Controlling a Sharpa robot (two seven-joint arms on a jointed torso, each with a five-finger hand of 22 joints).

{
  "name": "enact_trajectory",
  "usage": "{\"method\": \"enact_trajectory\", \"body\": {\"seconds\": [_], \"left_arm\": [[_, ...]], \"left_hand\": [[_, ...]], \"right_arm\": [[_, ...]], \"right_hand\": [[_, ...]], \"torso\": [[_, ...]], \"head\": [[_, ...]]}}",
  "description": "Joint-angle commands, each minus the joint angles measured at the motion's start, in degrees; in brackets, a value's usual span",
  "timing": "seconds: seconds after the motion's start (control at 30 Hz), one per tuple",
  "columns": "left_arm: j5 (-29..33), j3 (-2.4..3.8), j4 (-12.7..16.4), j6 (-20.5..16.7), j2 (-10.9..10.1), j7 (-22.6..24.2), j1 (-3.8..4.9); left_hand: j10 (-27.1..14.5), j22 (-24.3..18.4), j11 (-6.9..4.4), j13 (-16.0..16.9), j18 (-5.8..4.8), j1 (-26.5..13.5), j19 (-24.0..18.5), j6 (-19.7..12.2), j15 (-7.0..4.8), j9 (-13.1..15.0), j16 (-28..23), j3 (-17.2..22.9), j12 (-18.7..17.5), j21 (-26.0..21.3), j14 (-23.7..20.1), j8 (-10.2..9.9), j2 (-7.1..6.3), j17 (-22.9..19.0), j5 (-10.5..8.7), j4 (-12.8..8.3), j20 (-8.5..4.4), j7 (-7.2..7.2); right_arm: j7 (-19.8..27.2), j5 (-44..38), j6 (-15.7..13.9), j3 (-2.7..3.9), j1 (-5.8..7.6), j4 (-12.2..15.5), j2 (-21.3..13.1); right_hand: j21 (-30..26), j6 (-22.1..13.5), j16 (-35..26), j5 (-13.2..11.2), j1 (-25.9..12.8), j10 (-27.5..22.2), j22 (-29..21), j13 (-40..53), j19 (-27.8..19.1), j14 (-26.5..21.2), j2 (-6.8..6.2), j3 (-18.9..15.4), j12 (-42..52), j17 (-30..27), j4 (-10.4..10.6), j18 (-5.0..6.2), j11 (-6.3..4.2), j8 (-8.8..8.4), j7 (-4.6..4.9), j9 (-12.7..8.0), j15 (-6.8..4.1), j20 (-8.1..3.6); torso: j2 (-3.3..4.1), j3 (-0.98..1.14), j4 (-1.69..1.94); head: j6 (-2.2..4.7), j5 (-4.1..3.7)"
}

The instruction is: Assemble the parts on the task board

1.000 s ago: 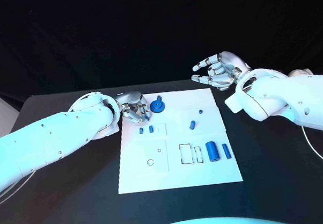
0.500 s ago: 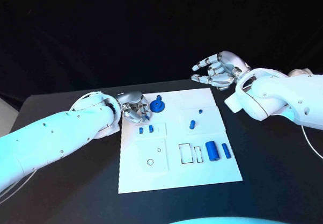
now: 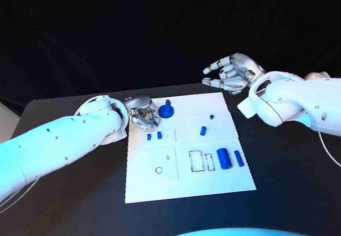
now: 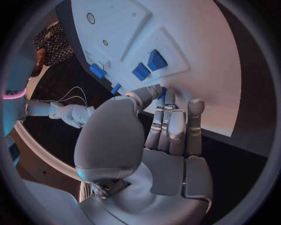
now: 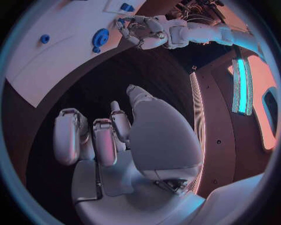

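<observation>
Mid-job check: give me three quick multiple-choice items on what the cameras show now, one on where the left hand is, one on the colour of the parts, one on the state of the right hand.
1. Where is the left hand?
A. At the far left corner of the task board, beside the round blue part
B. Over the near right corner of the board
C. Off the table, raised in the air

2. What colour are the small parts on the board?
A. Red
B. Blue
C. Yellow

3. What is the state of the right hand?
A. Gripping a long part
B. Pressing flat on the board
C. Raised beyond the board's far right corner, fingers curled, holding nothing

Answers:
1 A: the head view shows the hand at that corner, fingertips near the round part.
2 B: every piece on the white board is blue.
3 C: the right wrist view shows curled fingers with nothing in them, above dark table.
</observation>
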Motion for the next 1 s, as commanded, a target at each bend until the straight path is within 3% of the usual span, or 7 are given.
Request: {"method": "enact_trajectory", "body": {"seconds": [0.03,0.37,0.67,1.0], "left_arm": [[-1.04,-0.32,0.10,2.77,0.15,-0.95,-0.39],[-1.12,-0.33,0.11,1.41,-0.03,-0.94,-0.40],[-0.56,-0.33,0.21,-0.78,-0.10,-0.26,-0.40],[-0.25,-0.33,0.28,-1.42,-0.27,-0.18,-0.40]], "left_hand": [[0.09,-0.31,0.01,0.13,-0.37,-0.44,-0.63,0.55,-0.19,0.13,-0.09,-0.51,-0.15,-0.48,-0.63,0.02,0.21,-0.46,0.11,-0.13,-0.09,-0.01],[-1.31,-0.89,0.24,1.13,-0.26,-0.57,-1.45,-0.56,-0.05,-0.10,-0.25,-1.02,0.75,-1.09,-1.52,-1.25,0.15,-1.32,0.20,-0.55,-0.06,0.22],[-3.45,-1.51,0.80,2.16,-0.15,-1.28,-2.16,-3.37,0.48,-0.92,-0.35,-1.26,1.62,-1.79,-2.45,-3.81,-0.44,-2.48,0.29,-0.64,0.35,0.86],[-3.99,-1.80,0.88,2.47,-0.07,-1.58,-2.43,-4.15,0.56,-1.19,-0.39,-1.27,1.92,-2.09,-2.71,-4.55,-0.60,-2.88,0.31,-0.54,0.47,0.91]], "right_arm": [[0.68,-0.26,0.08,0.02,-0.02,0.04,-0.01],[0.72,-0.26,0.06,0.02,-0.03,0.02,-0.05],[0.71,-0.26,0.04,0.02,-0.03,0.01,-0.07],[0.64,-0.24,0.00,0.02,-0.03,-0.01,-0.27]], "right_hand": [[-0.15,0.07,-0.24,0.39,-0.20,0.07,4.74,0.60,-0.11,3.93,-0.38,0.21,-0.05,6.95,0.05,0.98,-0.29,0.32,-0.14,-0.06,-0.45,-0.19],[-0.15,0.07,-0.24,0.39,-0.20,0.07,4.74,0.60,-0.11,3.93,-0.38,0.21,-0.05,6.95,0.05,0.98,-0.29,0.32,-0.14,-0.06,-0.45,-0.19],[-0.15,0.07,-0.24,0.39,-0.20,0.07,4.74,0.60,-0.11,3.93,-0.38,0.21,-0.05,6.95,0.05,0.98,-0.29,0.32,-0.14,-0.06,-0.45,-0.19],[-0.15,0.07,-0.24,0.39,-0.20,0.07,4.74,0.60,-0.11,3.93,-0.38,0.21,-0.05,6.95,0.05,0.98,-0.29,0.32,-0.14,-0.06,-0.45,-0.19]], "torso": [[-0.02,0.01,0.02],[0.01,0.00,-0.04],[0.02,0.01,-0.03],[0.01,-0.02,0.00]], "head": [[-0.05,-0.05],[0.04,-0.02],[0.08,0.00],[0.02,-0.01]]}}
